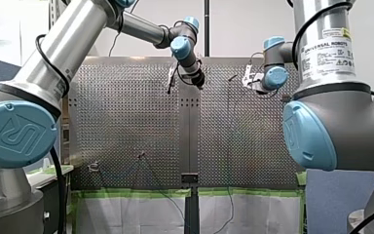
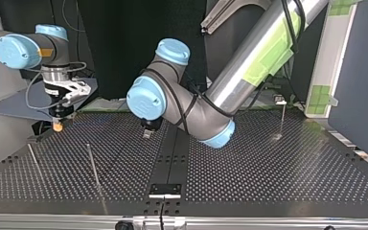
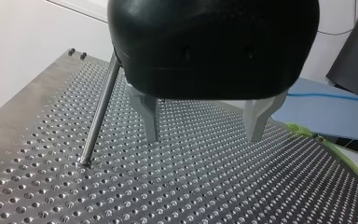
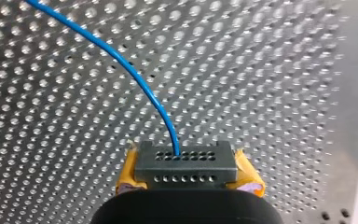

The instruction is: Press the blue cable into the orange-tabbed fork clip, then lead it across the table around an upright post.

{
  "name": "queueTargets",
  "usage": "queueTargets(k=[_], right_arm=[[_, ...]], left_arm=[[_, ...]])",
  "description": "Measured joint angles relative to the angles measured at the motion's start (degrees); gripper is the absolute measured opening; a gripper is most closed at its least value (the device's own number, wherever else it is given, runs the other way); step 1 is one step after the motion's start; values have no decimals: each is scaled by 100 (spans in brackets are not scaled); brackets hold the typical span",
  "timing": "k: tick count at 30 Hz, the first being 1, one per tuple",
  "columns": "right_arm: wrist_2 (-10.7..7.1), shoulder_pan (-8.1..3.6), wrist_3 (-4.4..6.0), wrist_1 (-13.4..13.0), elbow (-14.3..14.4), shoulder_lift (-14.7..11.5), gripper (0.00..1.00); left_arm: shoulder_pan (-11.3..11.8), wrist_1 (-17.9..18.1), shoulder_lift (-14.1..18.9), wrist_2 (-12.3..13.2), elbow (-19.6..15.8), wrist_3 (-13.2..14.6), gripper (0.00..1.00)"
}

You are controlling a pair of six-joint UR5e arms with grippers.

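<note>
**Two end effectors over a perforated counter, one holding the cable's end**

My right end effector (image 4: 189, 178) has its yellow pads (image 4: 129, 179) pressed against the two sides of a small grey block (image 4: 186, 163) with rows of holes. The blue cable (image 4: 113, 52) comes out of one hole in the block's upper row. From there it curves away over the counter (image 4: 270, 93), loose and unrouted. I judge that I hold the block rather than the bare wire because its flat sides give the pads a firm grip. That would let me steer the cable without it slipping or kinking.

My left end effector (image 3: 204, 136) hangs just above the counter with its two grey fingers (image 3: 150, 116) spread wide and nothing between them. An upright post (image 3: 101, 108) stands just beside it, planted in a hole. The open left end effector seems placed there to guide the cable around the post.

In the top view, my right end effector sits at the view's left and my left one near the middle, well apart. I cannot pick out the orange-tabbed fork clip with certainty, so pressing the cable in appears not yet done.
</note>
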Motion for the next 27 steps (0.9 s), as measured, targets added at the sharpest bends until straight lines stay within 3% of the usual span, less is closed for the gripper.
queueTargets(k=[8,18,27], right_arm=[[-20,-12,59,412,-85,-414,0],[-113,-63,62,542,-273,-460,0],[-212,-64,54,653,-517,-464,0]], left_arm=[[0,-5,-1,0,0,-5,88],[0,-5,20,8,0,7,88],[-3,5,302,76,0,16,88]])
